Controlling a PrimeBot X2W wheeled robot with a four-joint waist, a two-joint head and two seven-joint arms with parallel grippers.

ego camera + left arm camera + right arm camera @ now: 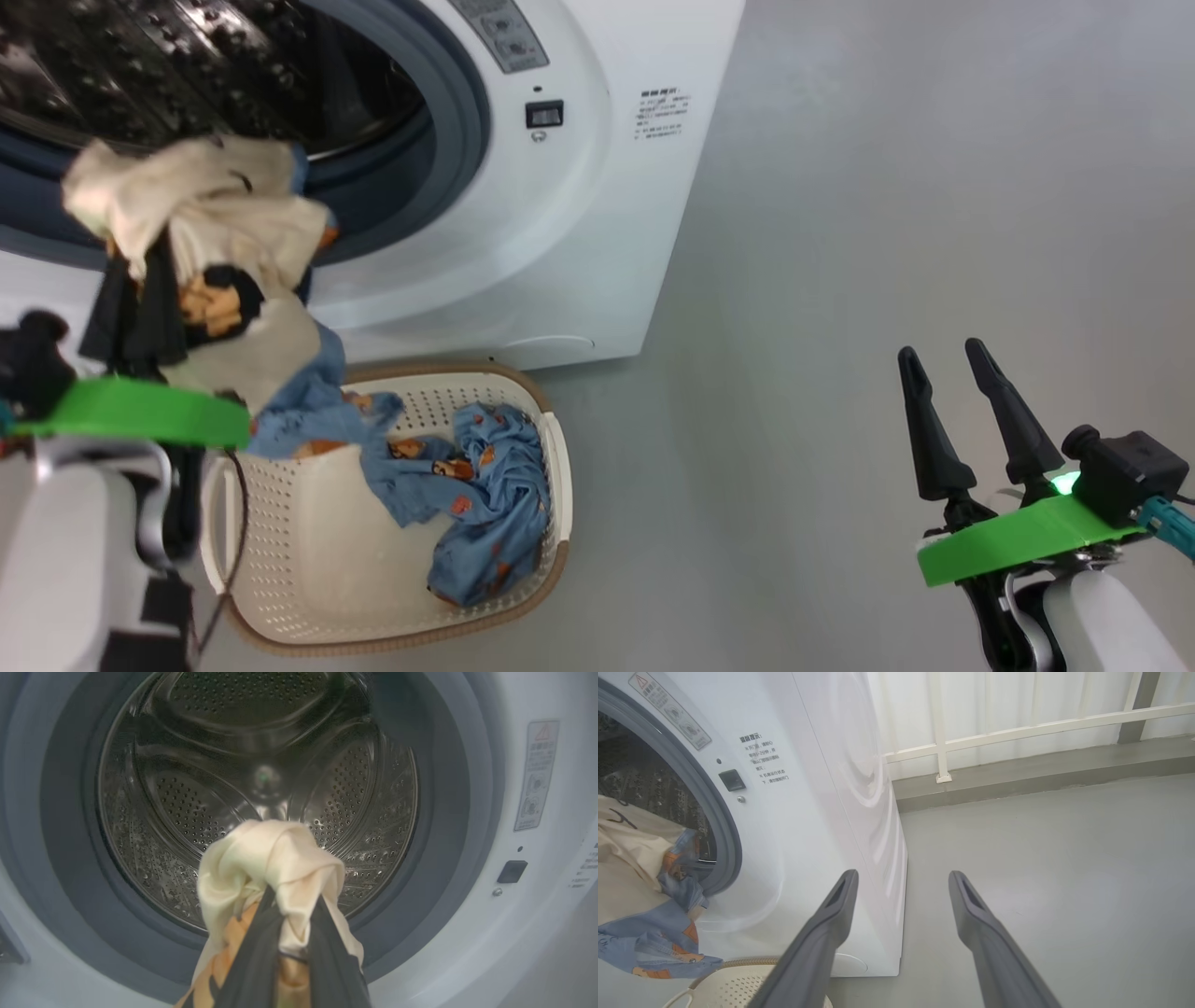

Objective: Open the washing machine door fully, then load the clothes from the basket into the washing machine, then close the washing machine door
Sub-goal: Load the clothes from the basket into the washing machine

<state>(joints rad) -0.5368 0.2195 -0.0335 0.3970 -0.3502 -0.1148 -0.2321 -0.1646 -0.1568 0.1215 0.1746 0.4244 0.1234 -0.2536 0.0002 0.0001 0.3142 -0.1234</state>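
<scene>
While your left gripper [294, 897] is clamping clothes [215, 224] at the washer [560, 233] mouth, blue fabric [485, 476] trailing into the basket [308, 551], and your right gripper [941, 351] is waiting, jaws apart, you are unloading, probably needing a move back over the basket.

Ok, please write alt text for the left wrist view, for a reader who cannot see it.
The left gripper, shut on a bunched cream garment with an orange-and-black print, holds it in front of the open washing machine. Behind the cloth, the perforated steel drum shows, ringed by the grey door seal.
</scene>
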